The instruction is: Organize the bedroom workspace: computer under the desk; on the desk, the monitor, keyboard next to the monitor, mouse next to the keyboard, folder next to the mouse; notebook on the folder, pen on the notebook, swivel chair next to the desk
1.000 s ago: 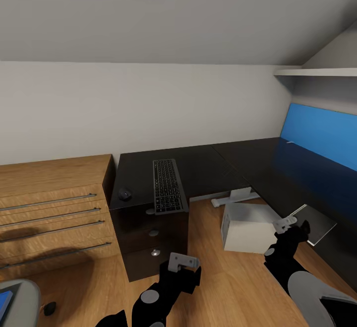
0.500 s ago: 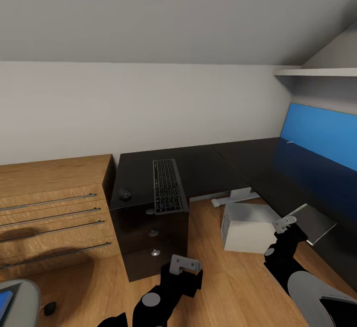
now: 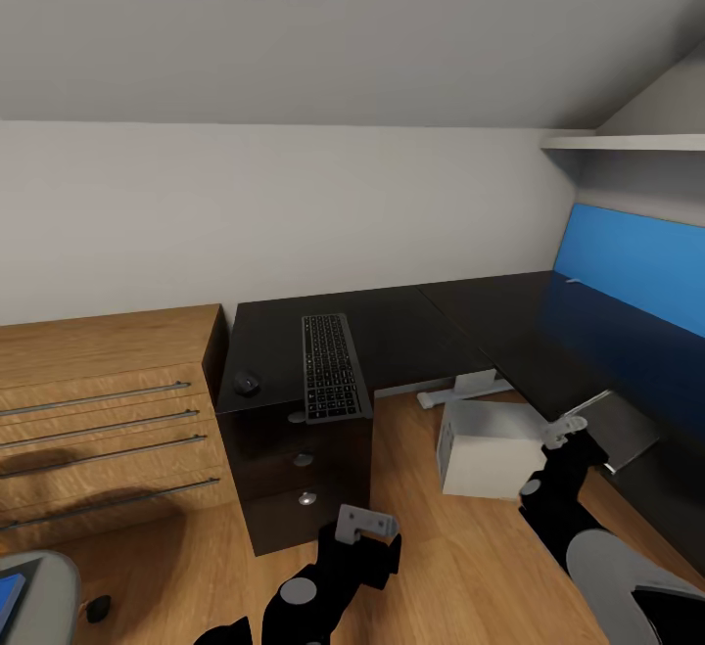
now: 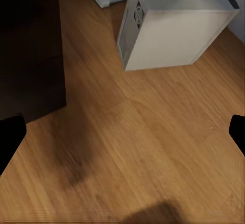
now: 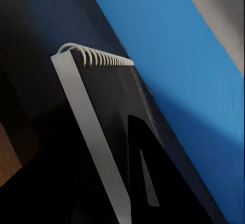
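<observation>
The right gripper (image 3: 568, 427) is closed on the notebook (image 3: 619, 427), a grey spiral-bound book held tilted just above the black counter (image 3: 411, 327), in front of its blue back panel (image 3: 632, 263). The left gripper (image 3: 366, 525) hangs over the wood floor (image 4: 153, 147) with its jaws spread wide and nothing between them, near the counter's drawer unit (image 3: 294, 474). The keyboard (image 3: 333, 366) lies on the counter, with the mouse (image 3: 247, 384) beside it. The computer (image 3: 485, 449) stands on the floor at the counter's edge.
</observation>
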Controlling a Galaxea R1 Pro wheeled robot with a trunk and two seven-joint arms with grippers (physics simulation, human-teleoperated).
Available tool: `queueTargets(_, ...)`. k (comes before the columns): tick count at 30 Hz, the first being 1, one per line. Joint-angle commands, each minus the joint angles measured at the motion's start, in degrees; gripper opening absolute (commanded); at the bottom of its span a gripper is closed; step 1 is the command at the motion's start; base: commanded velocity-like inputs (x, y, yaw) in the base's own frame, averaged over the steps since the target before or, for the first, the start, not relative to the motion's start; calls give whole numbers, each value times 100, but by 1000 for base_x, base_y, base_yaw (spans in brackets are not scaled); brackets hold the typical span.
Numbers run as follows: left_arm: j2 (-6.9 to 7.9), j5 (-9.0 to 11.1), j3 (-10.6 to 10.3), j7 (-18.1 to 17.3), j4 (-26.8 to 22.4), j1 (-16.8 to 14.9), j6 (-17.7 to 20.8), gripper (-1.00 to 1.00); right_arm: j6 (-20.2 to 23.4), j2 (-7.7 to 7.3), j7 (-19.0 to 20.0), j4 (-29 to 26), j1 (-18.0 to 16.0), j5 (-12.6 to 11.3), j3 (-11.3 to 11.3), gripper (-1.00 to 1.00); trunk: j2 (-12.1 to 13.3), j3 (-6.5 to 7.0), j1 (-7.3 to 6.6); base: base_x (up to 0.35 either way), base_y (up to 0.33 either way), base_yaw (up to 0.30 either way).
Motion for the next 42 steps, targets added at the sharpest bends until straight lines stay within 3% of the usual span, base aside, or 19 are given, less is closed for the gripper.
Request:
queueTargets(1, 3, 36, -12, 41, -7, -8, 10, 100, 22, 5, -49, -37, -3, 52, -56, -100, -3, -6, 0, 0, 0, 0)
queueTargets(10, 8, 48, -5, 46, 1, -8, 5, 100, -36, 7, -213, -101, 0, 60, -56, -100, -3, -6, 0, 0, 0, 0)
queueTargets(19, 7, 56, -3, 58, 54, -8, 6, 100, -122, 46, -286, -86, 5, 54, -50, -100, 358, 156, -198, 0, 0, 0)
queueTargets(22, 0, 57, -7, 58, 88, -8, 7, 100, -152, 113, -292, -79, 5, 52, -48, -100, 478, 209, -264, 0, 0, 0)
queueTargets(23, -2, 57, -5, 57, 121, -8, 8, 100, -168, 223, -324, -88, 11, 58, -48, -100, 518, 227, -286, 0, 0, 0)
queueTargets(25, -4, 57, -6, 53, 143, -8, 9, 100, -174, 295, -426, -92, 13, 60, -49, -100, 599, 263, -330, 0, 0, 0)
queueTargets(28, -13, 57, -6, 50, 172, -8, 10, 100, -373, 410, -752, -57, 14, 53, -48, -100, 719, 316, -396, 0, 0, 0)
queueTargets(32, -14, 57, -8, 50, 176, -8, 10, 100, -448, 423, -791, -47, 14, 66, -42, -100, 879, 383, -484, 0, 0, 0)
queueTargets(37, -14, 53, -10, 51, 177, -8, 10, 100, -509, 578, -849, -35, 31, 174, -30, -100, 1080, 472, -593, 0, 0, 7)
queueTargets(42, -14, 56, -5, 53, 205, -8, 10, 100, -510, 594, -850, -36, 32, 182, -30, -100, 1280, 556, -703, 0, 0, 147)
